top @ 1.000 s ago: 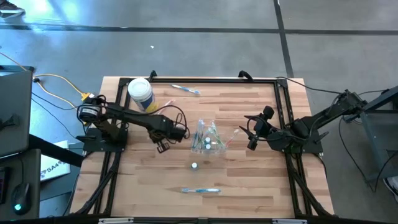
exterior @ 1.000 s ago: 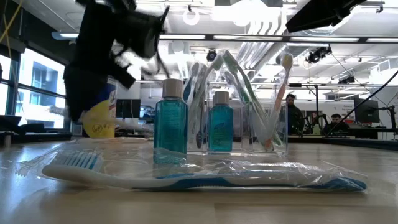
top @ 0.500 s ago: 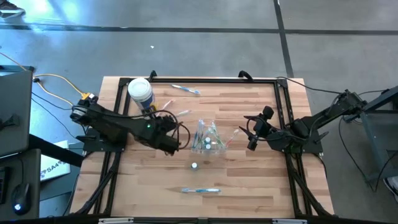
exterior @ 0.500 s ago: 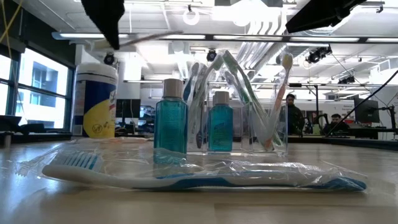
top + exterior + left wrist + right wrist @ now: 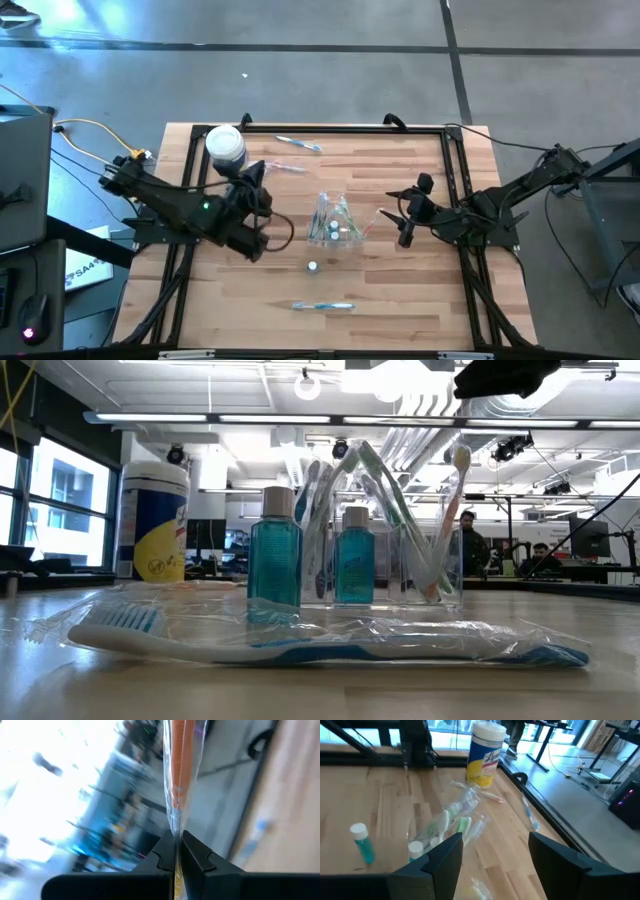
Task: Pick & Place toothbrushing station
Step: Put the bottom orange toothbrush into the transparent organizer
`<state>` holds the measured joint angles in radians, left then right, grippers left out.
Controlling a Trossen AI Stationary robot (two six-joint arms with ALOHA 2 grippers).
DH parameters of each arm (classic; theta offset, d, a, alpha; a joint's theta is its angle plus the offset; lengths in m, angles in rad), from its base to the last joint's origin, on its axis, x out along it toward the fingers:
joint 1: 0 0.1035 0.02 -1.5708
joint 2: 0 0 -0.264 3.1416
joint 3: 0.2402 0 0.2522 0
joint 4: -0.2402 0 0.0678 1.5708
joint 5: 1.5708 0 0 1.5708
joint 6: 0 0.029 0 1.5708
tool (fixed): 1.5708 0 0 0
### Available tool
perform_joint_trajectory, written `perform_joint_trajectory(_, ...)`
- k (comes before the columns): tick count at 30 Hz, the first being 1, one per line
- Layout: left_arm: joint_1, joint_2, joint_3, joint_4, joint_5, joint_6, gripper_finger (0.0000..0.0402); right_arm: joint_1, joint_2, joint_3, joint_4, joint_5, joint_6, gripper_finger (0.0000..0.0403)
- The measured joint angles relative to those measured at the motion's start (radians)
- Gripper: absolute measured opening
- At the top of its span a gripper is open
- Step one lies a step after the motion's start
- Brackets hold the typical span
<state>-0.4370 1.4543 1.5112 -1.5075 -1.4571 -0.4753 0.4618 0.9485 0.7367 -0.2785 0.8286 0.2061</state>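
Note:
My left gripper [image 5: 257, 174] is raised over the table's left part beside the canister. It is shut on an orange-pink toothbrush in a clear wrapper [image 5: 286, 168] [image 5: 179, 770]. The clear cup [image 5: 335, 220] [image 5: 390, 550] stands on its base mid-table with several toothbrushes leaning in it. A teal white-capped bottle [image 5: 313, 266] [image 5: 274, 550] stands nearer, and a second one [image 5: 353, 555] is by the cup. My right gripper [image 5: 404, 222] [image 5: 492, 852] hovers open to the right of the cup, holding nothing. My left gripper pinches one end of the wrapped toothbrush [image 5: 176, 832] between its two fingers [image 5: 196, 854]. The fingers come about level from the table's left. The brush sticks out sideways, across them. It is lifted clear of the table.
A white-lidded canister with a yellow label [image 5: 225, 148] [image 5: 153, 520] stands at the far left. One wrapped blue toothbrush [image 5: 322, 306] [image 5: 320, 640] lies near the front edge, another [image 5: 298, 143] by the far rail. Black rails [image 5: 345, 127] frame the tabletop.
My left gripper has risen out of the low view and swung toward the table's far side. It has tipped from pointing down to about level. It stays shut on the wrapped toothbrush, which now sticks out level above the table.

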Motion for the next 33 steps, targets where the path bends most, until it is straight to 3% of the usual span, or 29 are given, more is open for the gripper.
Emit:
perform_joint_trajectory(3, -0.038, 0.006, -0.001, 0.003, -0.11, 0.122, 0.0003, 0.0, 0.0, 0.0, 0.073, -0.053, 0.003, 0.022)
perform_joint_trajectory(9, -0.041, 0.048, -0.001, 0.137, -0.117, 0.467, 0.0003, 0.0, 0.0, 0.0, 0.231, -0.129, 0.032, 0.022)
perform_joint_trajectory(12, -0.041, 0.088, -0.001, 0.303, -0.116, 0.704, 0.0003, 0.0, 0.0, 0.0, 0.305, -0.143, 0.037, 0.022)
perform_joint_trajectory(18, -0.049, 0.156, -0.002, 0.598, -0.108, 1.125, 0.0003, -0.041, -0.003, 0.0, 0.365, -0.277, 0.097, 0.022)
perform_joint_trajectory(23, -0.073, 0.187, -0.002, 0.799, 0.007, 1.384, 0.0003, -0.137, -0.003, 0.0, 0.373, -0.392, 0.162, 0.022)
perform_joint_trajectory(29, -0.081, 0.201, -0.001, 1.108, 0.108, 1.784, 0.0003, -0.255, 0.015, 0.0, 0.409, -0.619, 0.24, 0.022)
perform_joint_trajectory(33, -0.067, 0.209, -0.002, 1.245, 0.271, 2.019, 0.0003, -0.279, 0.054, 0.0, 0.513, -0.786, 0.247, 0.022)
